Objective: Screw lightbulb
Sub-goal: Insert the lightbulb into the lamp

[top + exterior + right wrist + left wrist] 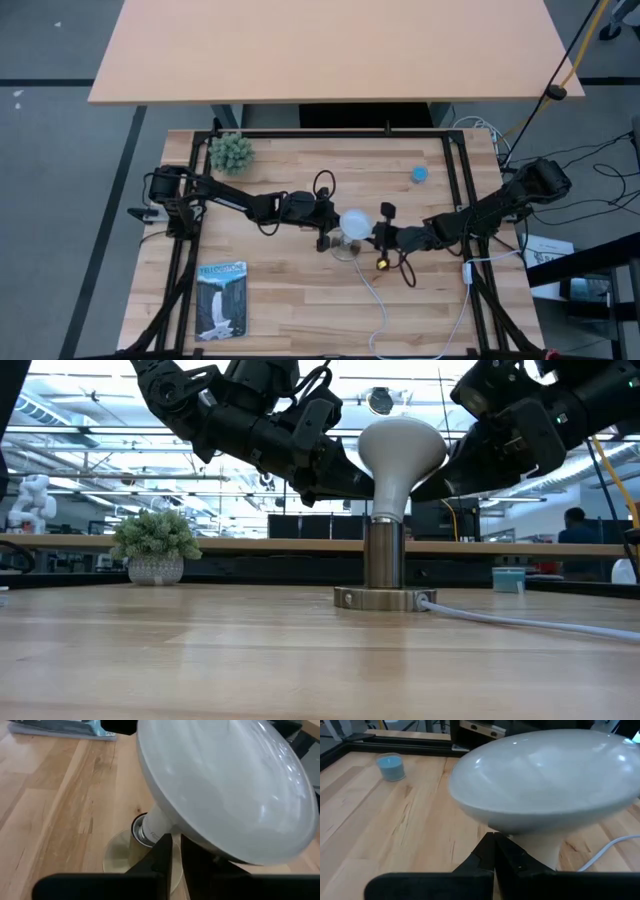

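Note:
The white lightbulb (400,450) stands upright, its screw end in the silvery socket (384,565) at the table's middle (353,224). My left gripper (333,232) comes from the table's left and my right gripper (379,237) from the right. Both are shut, with their tips under the dome on either side of the bulb's cone-shaped body. The dome fills the upper right of the left wrist view (545,775) and the right wrist view (225,785). My left gripper lies with its shut fingertips (492,842) against the bulb's cone body (374,488) just under the dome, slanting down from the table's left. The bulb stays upright in the socket. My right gripper lies with its shut fingertips (170,845) against the cone's narrow neck (159,826) under the dome, slanting down from the table's right.
The socket's white cord (376,292) runs toward the near edge. A small blue candle (419,174) stands at the far right, a potted plant (231,151) at the far left, and a booklet (221,300) lies near left.

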You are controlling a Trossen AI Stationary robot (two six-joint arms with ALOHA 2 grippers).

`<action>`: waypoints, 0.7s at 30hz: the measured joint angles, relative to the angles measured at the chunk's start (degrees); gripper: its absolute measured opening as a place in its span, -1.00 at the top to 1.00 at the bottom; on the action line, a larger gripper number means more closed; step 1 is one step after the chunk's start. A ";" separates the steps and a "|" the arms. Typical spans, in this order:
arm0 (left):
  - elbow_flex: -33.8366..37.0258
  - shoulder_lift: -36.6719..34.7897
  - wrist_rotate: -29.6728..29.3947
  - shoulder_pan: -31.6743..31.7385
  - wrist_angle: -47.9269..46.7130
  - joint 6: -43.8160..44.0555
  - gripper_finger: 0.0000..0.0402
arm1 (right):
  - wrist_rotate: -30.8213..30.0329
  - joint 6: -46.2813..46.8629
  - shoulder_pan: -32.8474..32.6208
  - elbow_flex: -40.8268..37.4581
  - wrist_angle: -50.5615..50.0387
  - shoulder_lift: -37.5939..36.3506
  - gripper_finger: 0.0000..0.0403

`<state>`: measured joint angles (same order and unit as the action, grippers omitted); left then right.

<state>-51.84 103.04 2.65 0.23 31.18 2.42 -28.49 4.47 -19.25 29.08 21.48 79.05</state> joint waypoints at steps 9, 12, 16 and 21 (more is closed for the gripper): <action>0.00 0.00 -0.09 0.00 0.00 -0.19 0.99 | -0.33 -0.89 0.00 3.39 -6.65 0.00 0.96; 0.00 0.00 -0.09 0.00 0.00 -0.20 0.99 | -0.35 -0.89 0.00 3.39 -6.72 0.00 0.99; 0.00 0.00 -0.09 0.02 0.00 -0.17 0.99 | -0.35 -0.90 0.00 3.39 -6.72 0.00 1.00; -0.01 0.00 -0.06 0.40 0.00 -0.17 0.99 | -1.84 -1.13 0.00 3.39 -6.74 0.00 1.00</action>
<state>-51.85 103.04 2.59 0.63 31.18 2.24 -30.32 3.33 -19.25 32.47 14.74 79.05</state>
